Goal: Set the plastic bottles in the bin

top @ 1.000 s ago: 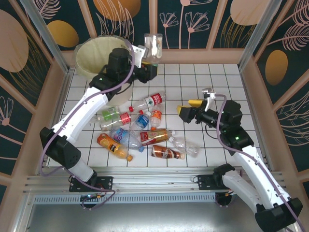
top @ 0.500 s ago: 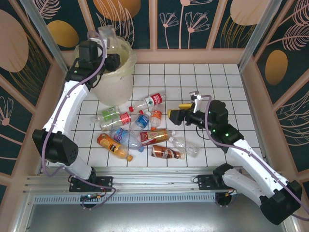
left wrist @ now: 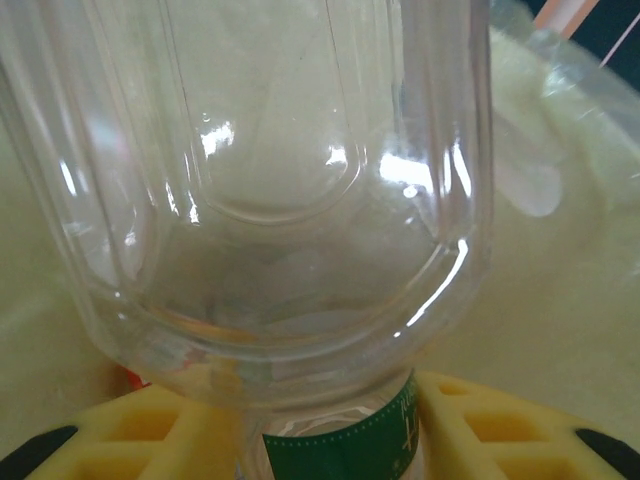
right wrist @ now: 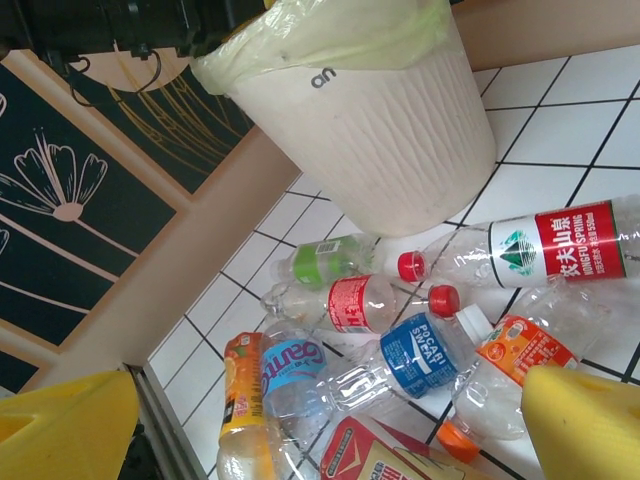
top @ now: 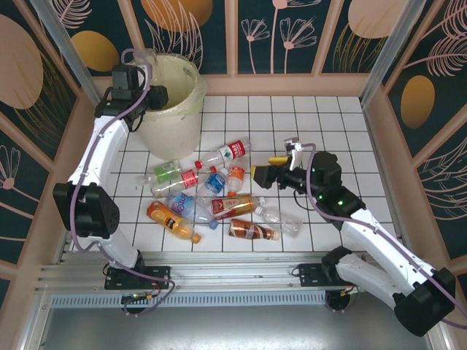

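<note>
Plastic bottles lie in a loose heap on the tiled table, just ahead of and below the right gripper. That gripper's yellow fingers stand wide apart with nothing between them. From its wrist view the heap fills the space between the two fingertips: a red-labelled spring bottle is farthest right, a blue-labelled one sits in the middle, and an orange one lies closest to the right fingertip. The bin, lined with a pale yellow bag, stands beyond the heap, well away from this gripper.

The left gripper hangs at the bin's rim, over its mouth. Its yellow pads are closed against a clear bottle at its green label. The bottle's body juts straight out ahead of the fingers, with the bag's pale lining all around behind it.
</note>
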`<action>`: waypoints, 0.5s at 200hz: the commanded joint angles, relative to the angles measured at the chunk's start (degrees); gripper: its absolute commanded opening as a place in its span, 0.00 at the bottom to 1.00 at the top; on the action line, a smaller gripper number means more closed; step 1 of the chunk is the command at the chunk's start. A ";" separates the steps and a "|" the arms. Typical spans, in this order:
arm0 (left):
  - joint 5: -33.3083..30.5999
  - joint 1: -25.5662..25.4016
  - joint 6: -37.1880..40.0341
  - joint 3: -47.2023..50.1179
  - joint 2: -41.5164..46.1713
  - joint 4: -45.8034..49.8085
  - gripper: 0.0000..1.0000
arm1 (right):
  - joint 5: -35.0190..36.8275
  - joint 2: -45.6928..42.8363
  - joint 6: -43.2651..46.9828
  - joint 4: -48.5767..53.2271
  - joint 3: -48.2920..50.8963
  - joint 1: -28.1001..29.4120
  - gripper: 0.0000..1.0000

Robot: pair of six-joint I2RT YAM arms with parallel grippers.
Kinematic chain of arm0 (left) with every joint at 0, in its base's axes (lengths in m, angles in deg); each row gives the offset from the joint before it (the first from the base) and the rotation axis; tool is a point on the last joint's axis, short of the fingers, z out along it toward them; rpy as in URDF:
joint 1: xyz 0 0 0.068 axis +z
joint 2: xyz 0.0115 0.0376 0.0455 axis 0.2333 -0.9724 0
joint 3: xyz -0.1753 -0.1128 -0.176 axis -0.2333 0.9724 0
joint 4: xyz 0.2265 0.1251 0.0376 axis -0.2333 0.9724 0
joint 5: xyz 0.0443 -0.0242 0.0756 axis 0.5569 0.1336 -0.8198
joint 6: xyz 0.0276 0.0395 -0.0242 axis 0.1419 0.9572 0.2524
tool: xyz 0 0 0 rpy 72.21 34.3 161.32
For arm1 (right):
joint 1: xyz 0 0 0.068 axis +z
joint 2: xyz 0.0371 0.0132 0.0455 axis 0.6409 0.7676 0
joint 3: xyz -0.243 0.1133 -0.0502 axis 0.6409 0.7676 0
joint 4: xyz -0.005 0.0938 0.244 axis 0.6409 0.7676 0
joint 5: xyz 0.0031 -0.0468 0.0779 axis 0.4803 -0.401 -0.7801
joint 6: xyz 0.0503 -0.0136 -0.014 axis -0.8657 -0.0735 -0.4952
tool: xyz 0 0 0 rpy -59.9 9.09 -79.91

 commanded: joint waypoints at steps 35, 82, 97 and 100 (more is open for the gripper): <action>0.44 0.22 0.35 -3.67 -2.60 1.69 0.50 | 2.06 0.82 -0.35 -0.69 0.72 0.61 0.99; 1.25 0.22 -0.09 -4.35 -2.83 1.93 0.56 | 3.18 1.21 -0.13 0.57 0.04 0.63 0.99; 1.94 0.22 -0.33 -4.70 -2.84 1.87 0.60 | 3.21 1.16 -0.11 0.70 0.03 0.60 0.99; 2.11 0.22 -0.49 -4.75 -2.83 1.87 0.61 | 3.22 1.11 -0.15 0.70 -0.01 0.60 0.99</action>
